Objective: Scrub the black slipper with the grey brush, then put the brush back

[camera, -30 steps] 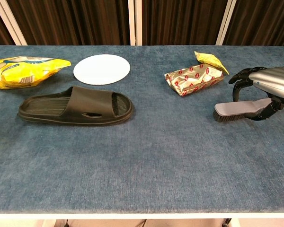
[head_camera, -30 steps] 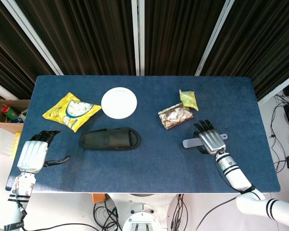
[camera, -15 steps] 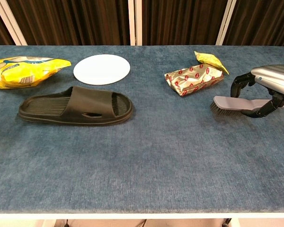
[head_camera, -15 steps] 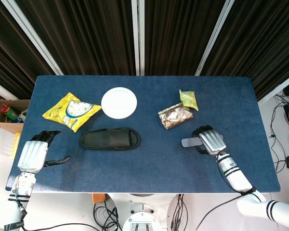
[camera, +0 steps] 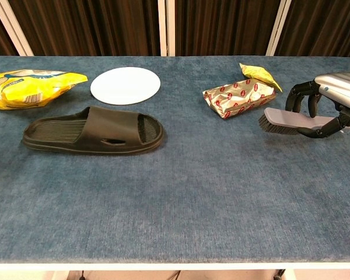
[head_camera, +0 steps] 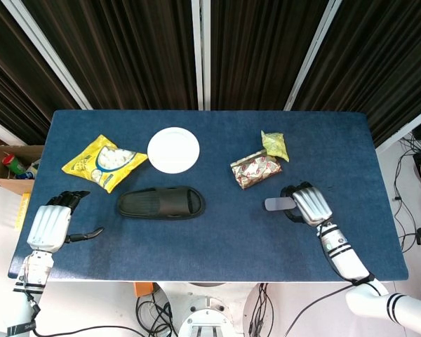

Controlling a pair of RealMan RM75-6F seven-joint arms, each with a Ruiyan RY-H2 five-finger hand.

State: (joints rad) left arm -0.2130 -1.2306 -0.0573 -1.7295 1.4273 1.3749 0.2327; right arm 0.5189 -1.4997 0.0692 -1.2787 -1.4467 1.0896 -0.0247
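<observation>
A blue worktop (head_camera: 217,246) seen from above and from chest height, described from left to right with the black slipper (head_camera: 161,203) as the landmark. Far left of the slipper, at the worktop's near corner, the left hand (head_camera: 52,222) hovers with fingers apart, holding nothing. Behind and left of the slipper lies a yellow snack bag (head_camera: 103,161); just behind it, a white plate (head_camera: 173,149). The slipper lies flat, sole down, its toe end pointing right. Well to its right sit a red patterned packet (head_camera: 256,168) and a small yellow-green packet (head_camera: 274,144). Further right, the right hand (head_camera: 307,204) grips the handle of the grey brush (camera: 286,119), fingers curled around it, bristles down and apparently lifted just clear of the cloth, the head pointing toward the slipper. The likely risks: the grip sits near the brush's middle, so the brush could twist or slip once bristles press down; and nothing steadies the slipper, so scrubbing could push it toward the plate or bag.
</observation>
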